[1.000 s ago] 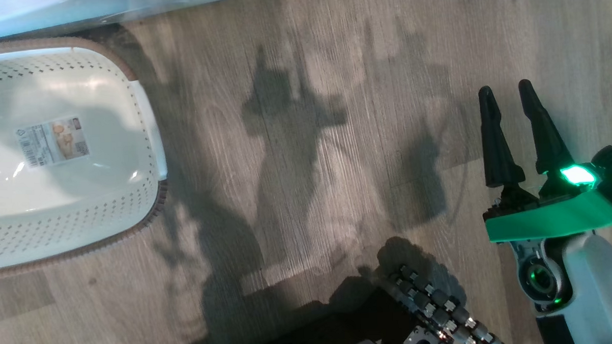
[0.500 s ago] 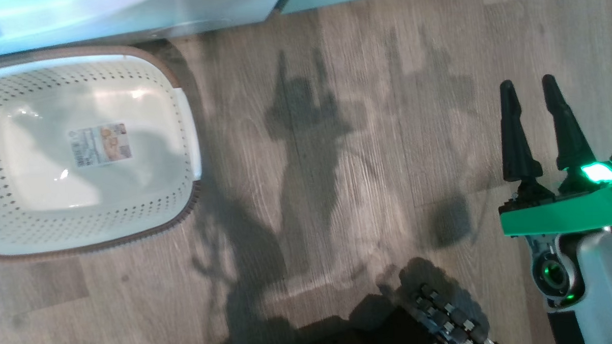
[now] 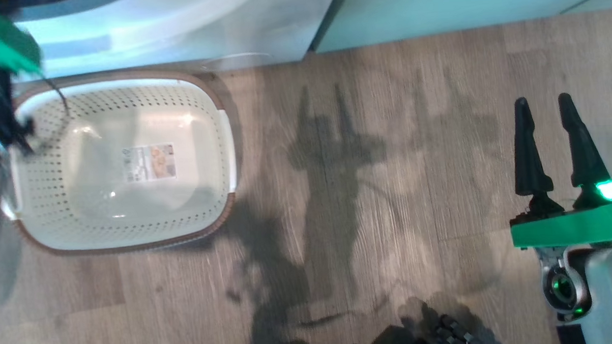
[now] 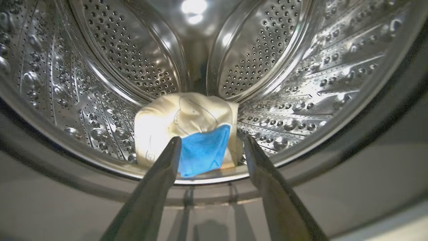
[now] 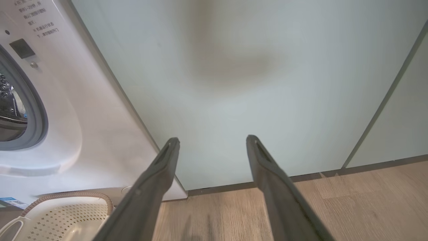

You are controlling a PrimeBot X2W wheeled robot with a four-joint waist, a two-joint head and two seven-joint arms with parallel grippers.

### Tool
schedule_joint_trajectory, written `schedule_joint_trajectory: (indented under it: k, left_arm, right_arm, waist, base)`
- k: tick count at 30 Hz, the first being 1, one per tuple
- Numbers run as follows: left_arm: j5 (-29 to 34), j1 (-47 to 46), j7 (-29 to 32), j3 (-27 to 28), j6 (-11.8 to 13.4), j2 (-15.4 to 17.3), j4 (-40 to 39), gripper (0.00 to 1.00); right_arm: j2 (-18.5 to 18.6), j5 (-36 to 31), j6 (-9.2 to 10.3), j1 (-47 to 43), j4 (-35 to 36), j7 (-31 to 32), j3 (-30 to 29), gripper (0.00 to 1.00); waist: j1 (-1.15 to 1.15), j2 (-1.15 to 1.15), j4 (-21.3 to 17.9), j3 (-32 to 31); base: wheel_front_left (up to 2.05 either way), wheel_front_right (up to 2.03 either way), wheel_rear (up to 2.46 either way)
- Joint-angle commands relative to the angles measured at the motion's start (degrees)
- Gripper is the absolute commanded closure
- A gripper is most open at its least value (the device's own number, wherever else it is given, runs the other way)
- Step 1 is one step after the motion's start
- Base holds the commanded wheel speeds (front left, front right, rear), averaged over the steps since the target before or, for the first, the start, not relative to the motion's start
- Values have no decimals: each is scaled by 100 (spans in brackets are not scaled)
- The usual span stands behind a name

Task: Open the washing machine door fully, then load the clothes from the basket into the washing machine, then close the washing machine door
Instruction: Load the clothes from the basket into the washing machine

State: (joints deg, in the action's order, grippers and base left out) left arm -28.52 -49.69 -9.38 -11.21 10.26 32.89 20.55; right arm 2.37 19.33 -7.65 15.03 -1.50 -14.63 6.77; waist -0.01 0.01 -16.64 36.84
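camera tilt is shifting your head view since a second ago: the basket is now sitting fully in frame, empty, label showing. your right gripper is hanging spread over the floor. pale yellow clothes with a blue patch are lying bunched in the washing machine drum, your left gripper gaping empty before them.

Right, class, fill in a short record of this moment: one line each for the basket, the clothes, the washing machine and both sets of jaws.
basket: empty, upright on the wood floor before the washing machine
clothes: pale yellow with a blue patch, lying inside the steel drum near its front
left gripper: jaws open, aimed into the drum, holding nothing
right gripper: jaws open, empty, over the floor
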Motion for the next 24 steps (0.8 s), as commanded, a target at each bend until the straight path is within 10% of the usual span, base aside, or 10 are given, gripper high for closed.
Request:
schedule_joint_trajectory:
  k: [1, 14, 24]
  left_arm:
    - [-22, 347, -58, 254, 154, 227, -457, 0]
    - [160, 3160, -257, 277, 1371, -272, -2903, 0]
    - [130, 4430, -422, 27, 1588, -698, -3466, 0]
  right_arm:
    - [51, -74, 16, -140, 148, -37, 40, 0]
    - [51, -437, 16, -434, 70, -37, -58, 0]
    - [184, -631, 16, -773, -88, -37, -14, 0]
  waist:
    - [1, -1, 133, -195]
    - [1, -1, 529, -985]
    - [1, -1, 945, -1718]
  base:
    - [0, 0, 0]
    - [0, 0, 0]
    - [0, 0, 0]
